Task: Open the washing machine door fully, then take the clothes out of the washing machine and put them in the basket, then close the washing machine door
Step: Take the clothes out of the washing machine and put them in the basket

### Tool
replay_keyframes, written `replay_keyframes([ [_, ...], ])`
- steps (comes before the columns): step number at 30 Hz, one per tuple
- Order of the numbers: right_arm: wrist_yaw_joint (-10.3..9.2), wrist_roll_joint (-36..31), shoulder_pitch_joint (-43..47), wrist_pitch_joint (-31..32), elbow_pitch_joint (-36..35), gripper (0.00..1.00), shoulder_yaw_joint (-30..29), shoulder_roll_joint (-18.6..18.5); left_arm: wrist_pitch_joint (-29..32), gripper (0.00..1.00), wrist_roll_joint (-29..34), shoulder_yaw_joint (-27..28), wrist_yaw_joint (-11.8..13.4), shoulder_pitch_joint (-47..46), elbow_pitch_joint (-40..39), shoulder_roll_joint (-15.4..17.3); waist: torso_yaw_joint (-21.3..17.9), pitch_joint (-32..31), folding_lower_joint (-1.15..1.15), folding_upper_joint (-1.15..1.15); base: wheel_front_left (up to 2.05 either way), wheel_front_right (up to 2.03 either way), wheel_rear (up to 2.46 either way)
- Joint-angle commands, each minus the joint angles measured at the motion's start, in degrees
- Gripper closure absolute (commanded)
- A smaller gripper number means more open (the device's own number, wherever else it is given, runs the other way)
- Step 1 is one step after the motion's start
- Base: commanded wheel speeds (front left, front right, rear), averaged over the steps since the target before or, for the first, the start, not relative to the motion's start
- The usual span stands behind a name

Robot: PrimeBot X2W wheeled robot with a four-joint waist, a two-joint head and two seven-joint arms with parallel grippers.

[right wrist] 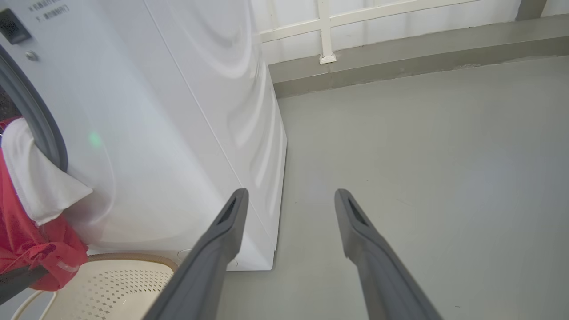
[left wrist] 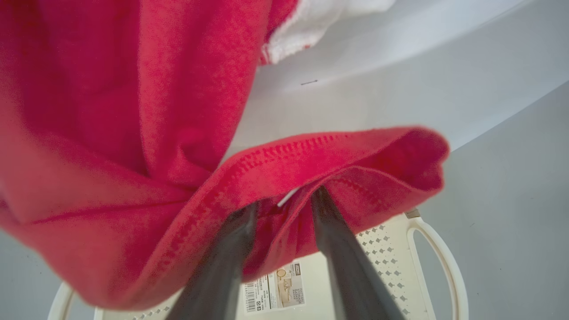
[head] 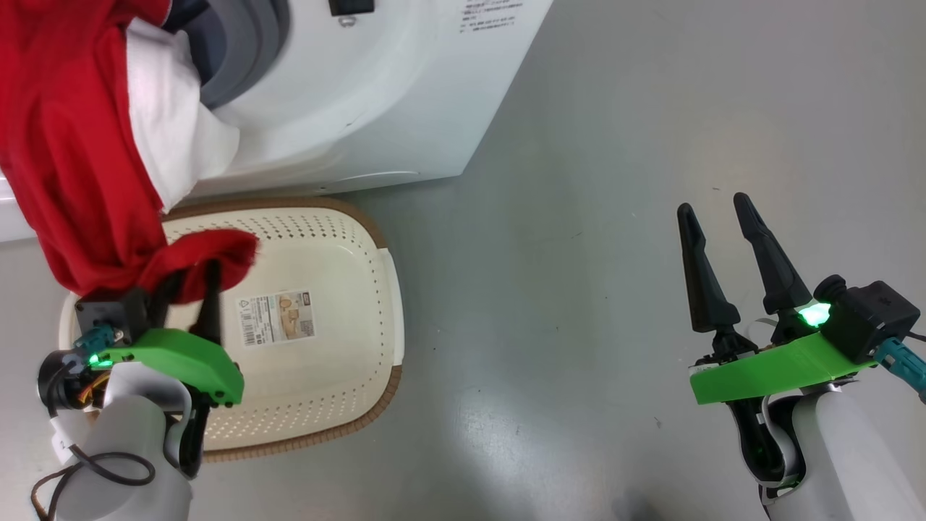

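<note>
The red clothes [head: 72, 145] with white trim hang out of the washing machine [head: 362, 108] mouth, down over the cream basket [head: 347, 239] on the floor. My left gripper [head: 189, 278] is above the basket's left half. Its fingers stand a little apart, and the red hem [left wrist: 338, 151] is draped over and between the tips [left wrist: 284, 200]. My right gripper [head: 712, 202] hovers open and empty over the grey floor, far right of the basket. The right wrist view has the clothes [right wrist: 26, 240] at its left edge, above the basket [right wrist: 111, 284]. The washing machine door is out of view.
A barcode sticker [head: 275, 318] lies on the basket's bottom. The washer's white side [right wrist: 249, 133] ends at a corner, with grey floor [head: 615, 217] to its right. A low wall ledge [right wrist: 400, 62] runs behind.
</note>
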Motion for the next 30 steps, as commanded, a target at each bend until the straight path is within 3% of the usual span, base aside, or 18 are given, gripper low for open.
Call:
replay_keyframes([
  [1,0.01,-0.18,0.29,-0.37,-1.07,0.0,1.4,0.09,-0.28,0.0,-0.53,1.15,-0.3,0.38,-0.73,2.01,0.17,-0.14,0.0,0.0,0.0,0.0,0.0],
  [9,0.01,-0.7,0.55,-0.37,-0.87,0.0,1.32,0.09,-0.28,0.0,-0.59,2.67,-0.3,1.89,-4.43,1.31,1.39,-1.26,0.0,0.0,0.0,0.0,0.0],
  [30,0.01,-1.61,2.91,-0.37,0.14,0.0,0.37,-0.82,-0.28,0.0,3.58,10.02,-0.3,10.97,-25.42,-3.15,4.81,-6.17,0.0,0.0,0.0,0.0,0.0],
])
